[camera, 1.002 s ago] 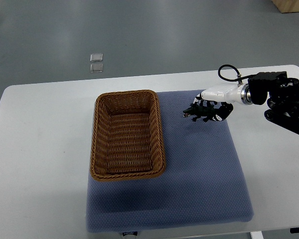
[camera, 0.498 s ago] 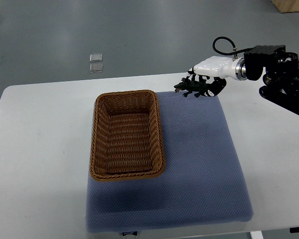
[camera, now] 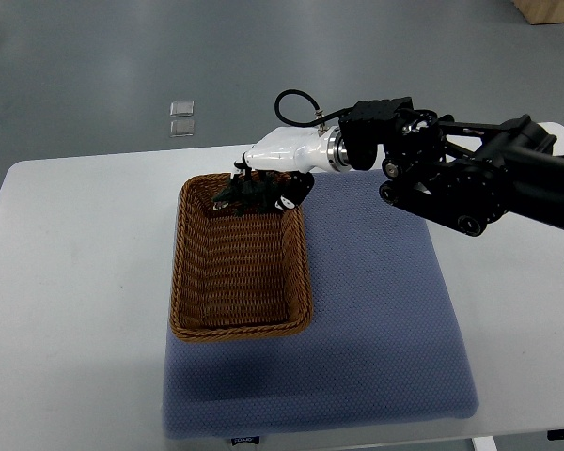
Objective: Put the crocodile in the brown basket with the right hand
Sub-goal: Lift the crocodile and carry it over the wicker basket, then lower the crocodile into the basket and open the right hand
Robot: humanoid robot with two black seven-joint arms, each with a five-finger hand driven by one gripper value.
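Observation:
My right hand (camera: 263,191) reaches in from the right and hangs over the far end of the brown wicker basket (camera: 190,291). Its fingers are shut on the dark green toy crocodile (camera: 242,196), which is held above the basket's far rim with its snout toward the left. The basket sits on the left part of a blue mat (camera: 376,319) and has nothing lying inside. No left arm shows.
The mat lies on a white table (camera: 75,282). The black right arm (camera: 461,174) stretches across the mat's far right corner. Two small clear squares (camera: 181,119) lie on the grey floor beyond the table.
The right hand has swung left with the crocodile, from over the mat's far edge to above the basket's far end. More of the arm now shows over the table.

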